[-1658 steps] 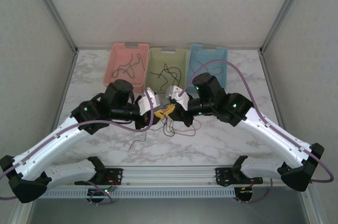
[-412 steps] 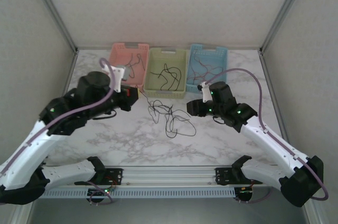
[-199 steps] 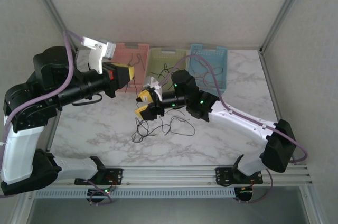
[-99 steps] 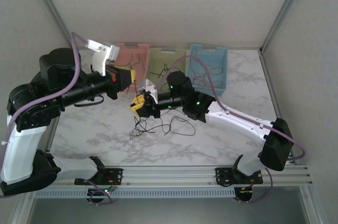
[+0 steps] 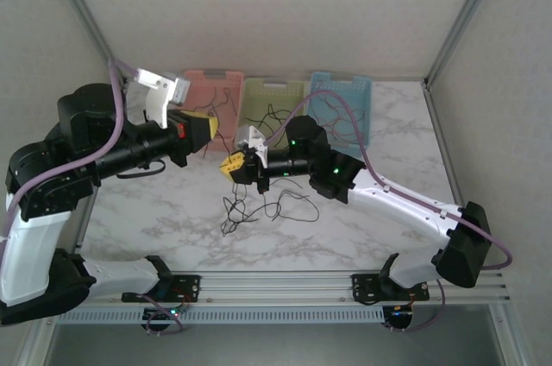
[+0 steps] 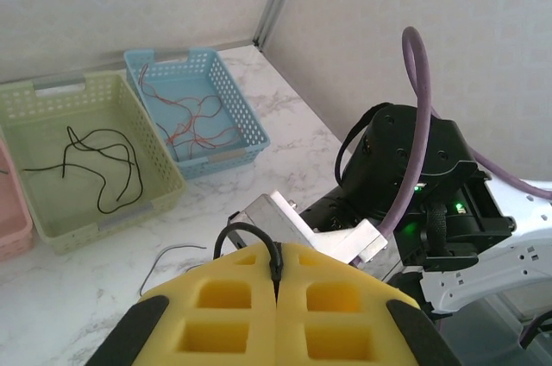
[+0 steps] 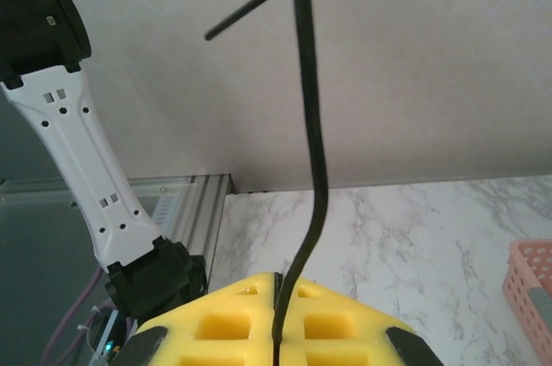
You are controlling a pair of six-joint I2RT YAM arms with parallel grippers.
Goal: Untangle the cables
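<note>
Separation step: the left yellow-padded gripper (image 6: 276, 273) and the right gripper (image 7: 276, 293) each clamp a thin black cable (image 7: 309, 124), held above the tangle (image 5: 259, 206) mid marble worktop (image 5: 172, 221). Next, likely drawing apart gently.

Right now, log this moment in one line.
left claw: shut on black cable loop | right claw: shut on black cable strand | loose tangle: on table

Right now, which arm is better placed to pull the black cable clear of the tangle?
Left, probably: left pincer is shut on a black cable, raised by the pink basket; right pincer, also shut, sits just above the tangle.
</note>
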